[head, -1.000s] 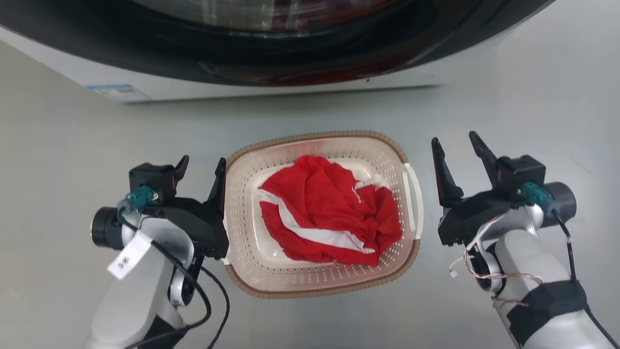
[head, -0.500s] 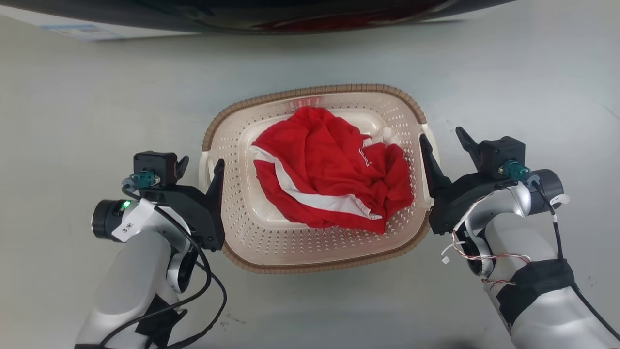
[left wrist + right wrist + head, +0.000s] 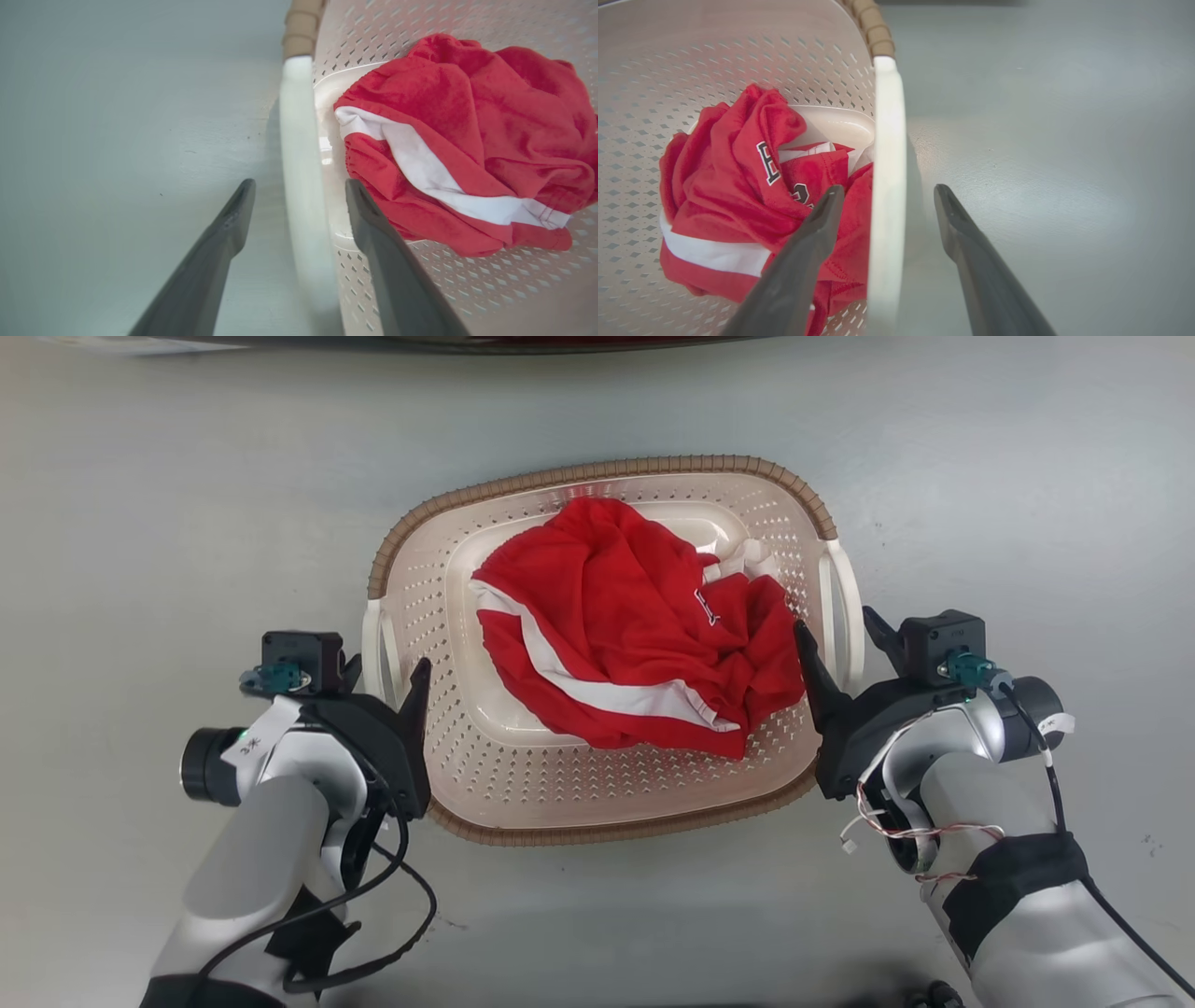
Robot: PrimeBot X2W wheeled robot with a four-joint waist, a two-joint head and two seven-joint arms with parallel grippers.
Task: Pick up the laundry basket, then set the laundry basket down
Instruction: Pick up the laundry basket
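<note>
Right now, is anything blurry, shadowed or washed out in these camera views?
Head view: sharp and evenly lit, a soft shadow on the floor below the basket. Left wrist view: the left handle is washed out and blurs toward the lens, the shirt fairly sharp. Right wrist view: the right handle glares white and smears near the bottom edge.

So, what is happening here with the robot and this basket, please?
The robot is getting ready to lift the cream-white perforated plastic laundry basket with the brown woven-look rim, which rests on the grey floor. The left claw is open astride the white left handle, and the right claw is open astride the white right handle. Neither has closed yet. A crumpled red garment with a white stripe lies inside.
</note>
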